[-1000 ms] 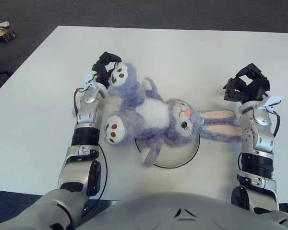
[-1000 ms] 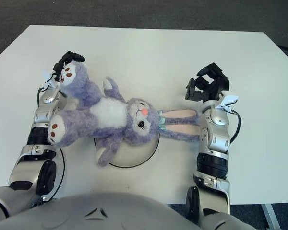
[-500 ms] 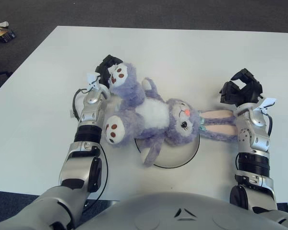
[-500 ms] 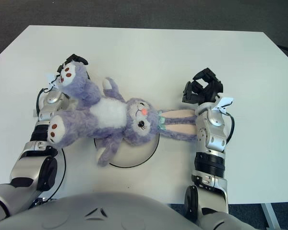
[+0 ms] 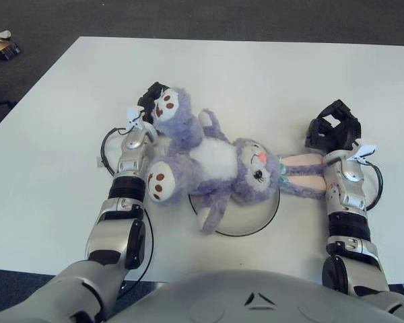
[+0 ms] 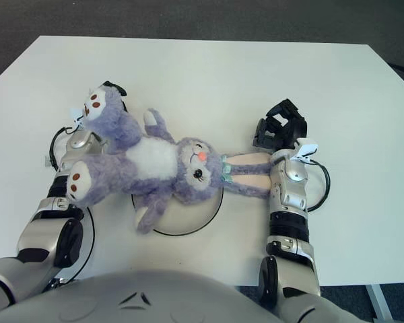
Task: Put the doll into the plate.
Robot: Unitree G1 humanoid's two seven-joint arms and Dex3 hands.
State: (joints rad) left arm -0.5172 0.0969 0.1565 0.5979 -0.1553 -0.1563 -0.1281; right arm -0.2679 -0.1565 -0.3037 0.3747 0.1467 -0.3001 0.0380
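Left hand [image 5: 150, 102]: at the doll's upper foot, dark fingers mostly hidden behind it; can't tell whether they grip the foot or just sit against it.
Right hand [image 5: 332, 132]: just past the ear tips, fingers curled loosely, nothing in them; forearm runs alongside the ear ends.
Plate [image 5: 259, 223]: white, round, dark rim line, flat on the table near the robot's side, centre of view.
Plate contents: doll's head and one lower arm lie over it; most of the plate is covered, only the near arc shows bare.
Doll [image 5: 215, 161]: purple plush rabbit, white belly, face up, partly on the plate.
Doll axis: long axis runs left to right across the table; feet toward the left hand, ears [image 5: 303, 173] stretched flat toward the right hand.
Doll overhang: both legs and both ears are off the plate, on the table.
Table [image 5: 256, 74]: white; far half bare.
Surroundings: dark floor around the table; small brownish object [image 5: 3, 47] on the floor at far left.
Cables: black loops beside each wrist, lying on the table.
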